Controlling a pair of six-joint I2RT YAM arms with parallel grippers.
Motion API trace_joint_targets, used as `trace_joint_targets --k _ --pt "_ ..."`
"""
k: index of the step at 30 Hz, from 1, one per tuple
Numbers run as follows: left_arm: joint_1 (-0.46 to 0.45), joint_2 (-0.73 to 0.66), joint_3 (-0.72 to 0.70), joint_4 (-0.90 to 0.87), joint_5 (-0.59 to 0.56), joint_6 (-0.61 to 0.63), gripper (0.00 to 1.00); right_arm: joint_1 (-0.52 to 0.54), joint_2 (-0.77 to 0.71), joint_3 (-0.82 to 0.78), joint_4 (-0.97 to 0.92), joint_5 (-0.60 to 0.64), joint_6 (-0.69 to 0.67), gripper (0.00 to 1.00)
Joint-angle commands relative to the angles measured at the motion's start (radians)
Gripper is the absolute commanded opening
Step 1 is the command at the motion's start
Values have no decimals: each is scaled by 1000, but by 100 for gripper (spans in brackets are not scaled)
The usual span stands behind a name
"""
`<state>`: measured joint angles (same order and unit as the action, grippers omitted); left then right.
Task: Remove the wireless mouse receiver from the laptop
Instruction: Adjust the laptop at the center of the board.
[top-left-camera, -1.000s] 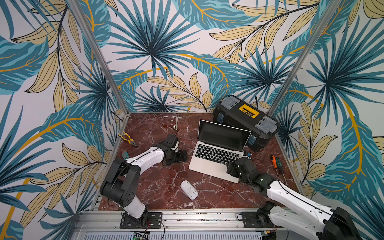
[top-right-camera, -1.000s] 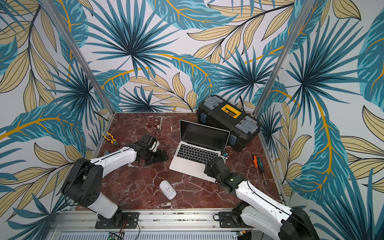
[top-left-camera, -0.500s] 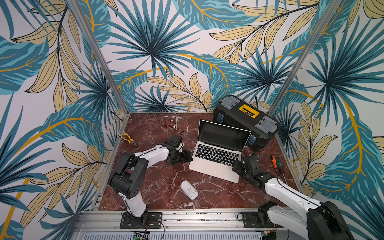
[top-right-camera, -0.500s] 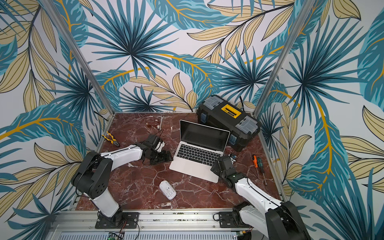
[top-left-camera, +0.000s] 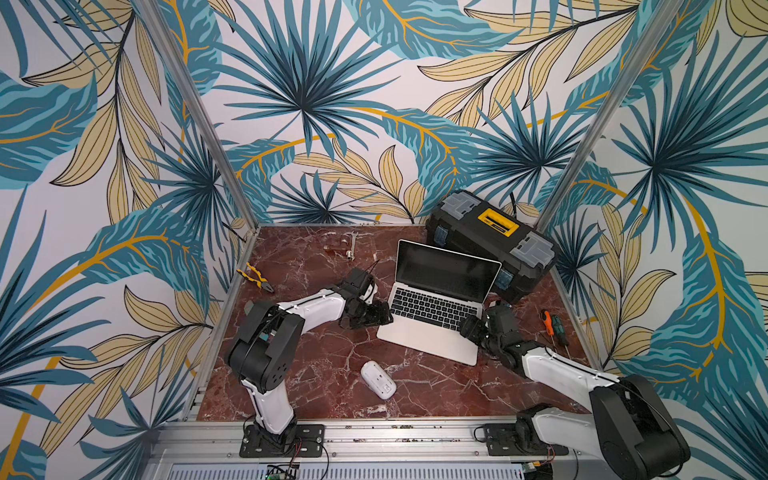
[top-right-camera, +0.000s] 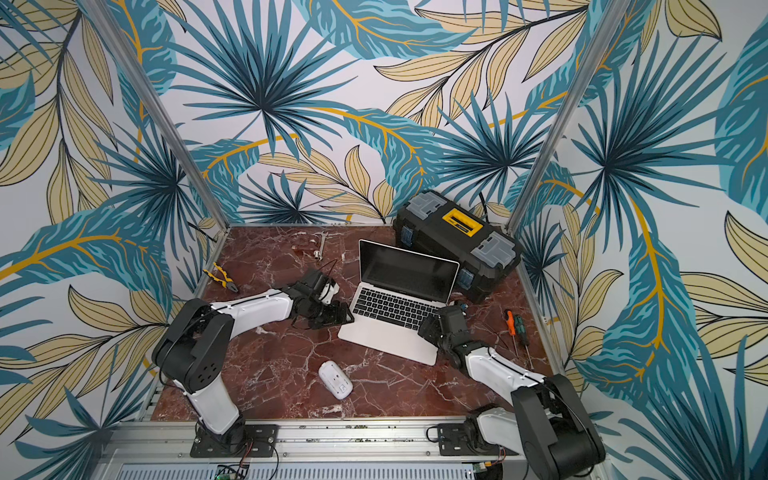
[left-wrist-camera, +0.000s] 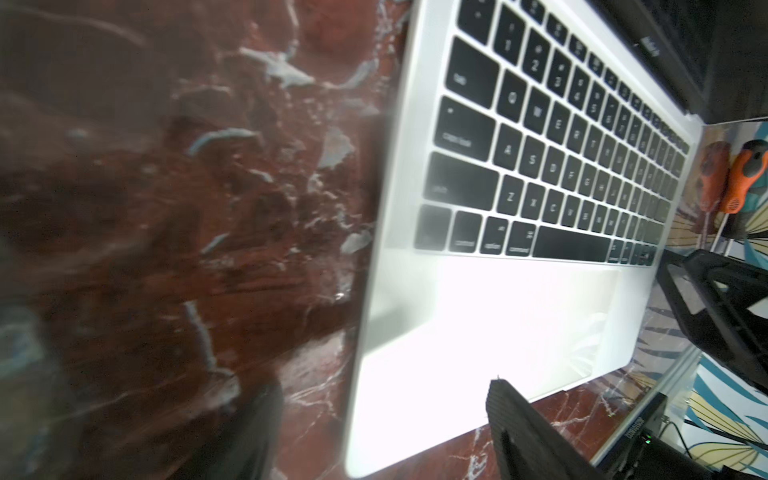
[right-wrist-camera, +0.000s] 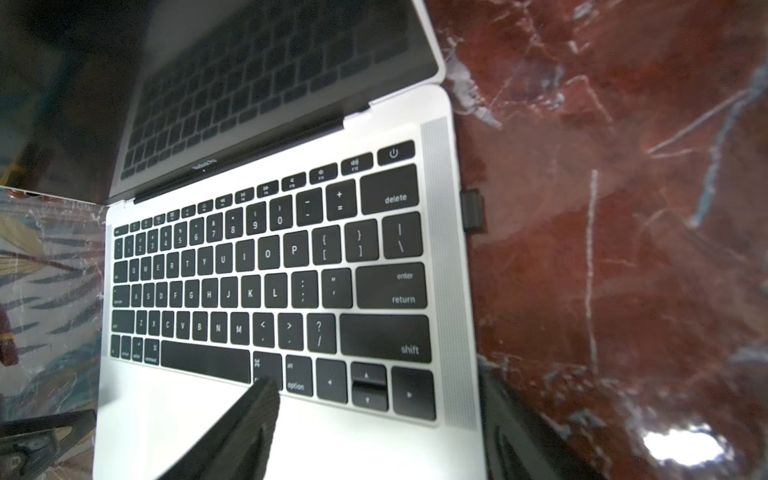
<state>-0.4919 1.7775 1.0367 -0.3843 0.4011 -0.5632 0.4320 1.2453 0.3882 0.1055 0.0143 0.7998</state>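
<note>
The jaws of the right arm (top-left-camera: 552, 370) are standing spread, straddling the right edge of the laptop (top-left-camera: 424, 338). The receiver (right-wrist-camera: 472, 210), a black stub, is sticking out sideways just ahead, toward the hinge. The jaws of the left arm (top-left-camera: 316, 307), also spread, are straddling the opposite edge.

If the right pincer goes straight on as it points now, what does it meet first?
Probably the small dark receiver on the laptop's side edge, which the right pincer straddles; depth is unclear.

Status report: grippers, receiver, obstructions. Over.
Left gripper open, astride slim silver laptop, left edge. Right gripper open, astride right edge. Small black receiver stub plugged in there, unobstructed.
</note>
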Motion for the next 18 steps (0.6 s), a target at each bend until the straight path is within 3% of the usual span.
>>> trace_joint_targets --k 1,6,18 --pt "-16 31 -7 -1 30 -19 80 6 57 -6 28 -182 -38 79" --pt "-15 9 -34 0 22 -12 80 19 98 11 107 -308 -54 77" --pt "75 -188 -222 -66 -79 -32 80 152 300 219 146 -363 -100 76"
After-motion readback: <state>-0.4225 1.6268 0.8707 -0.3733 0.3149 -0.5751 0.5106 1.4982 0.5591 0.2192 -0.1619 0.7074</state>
